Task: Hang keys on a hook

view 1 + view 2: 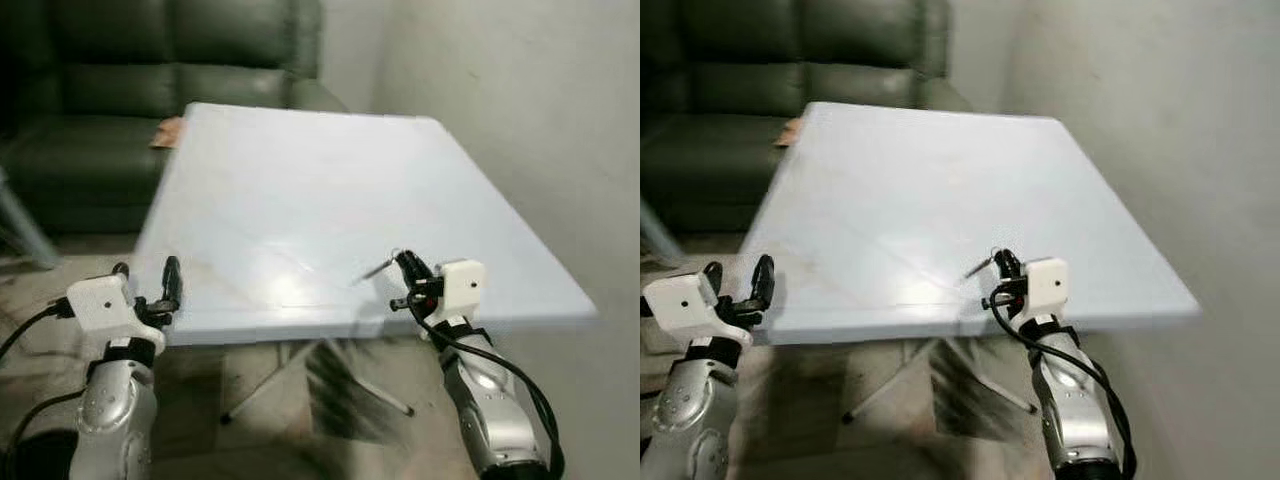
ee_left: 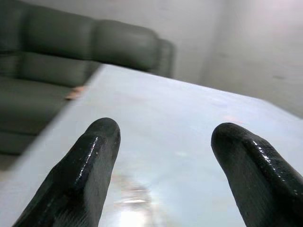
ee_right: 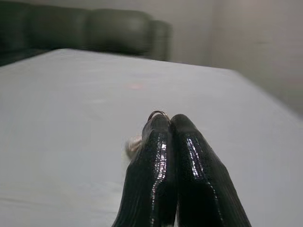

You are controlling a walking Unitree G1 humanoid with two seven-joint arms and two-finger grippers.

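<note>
The right gripper [image 1: 404,262] is pressing its two black fingers [image 3: 189,161] together on the keys [image 1: 380,267], pinching them at the ring, which is poking up just past the fingertips in the right wrist view. A thin metal piece is sticking out from the fingers toward the robot's left, just above the table's [image 1: 330,190] surface. The gripper is hovering over the near edge of the table, toward its near right corner, with its silver arm rising from below the edge.

The left gripper [image 1: 150,283] is sitting at the near left corner of the table, its fingers [image 2: 90,165] spread well apart and holding nothing, pointing across the tabletop.

The table is showing a pale, glossy top with a bright patch of reflected light near the front edge. A dark green sofa [image 1: 120,90] is standing beyond the far left corner, and a small brownish object [image 1: 168,132] is lying just beside that far edge, too blurred to identify. A plain light wall [image 1: 520,90] is running along the table's right side.
</note>
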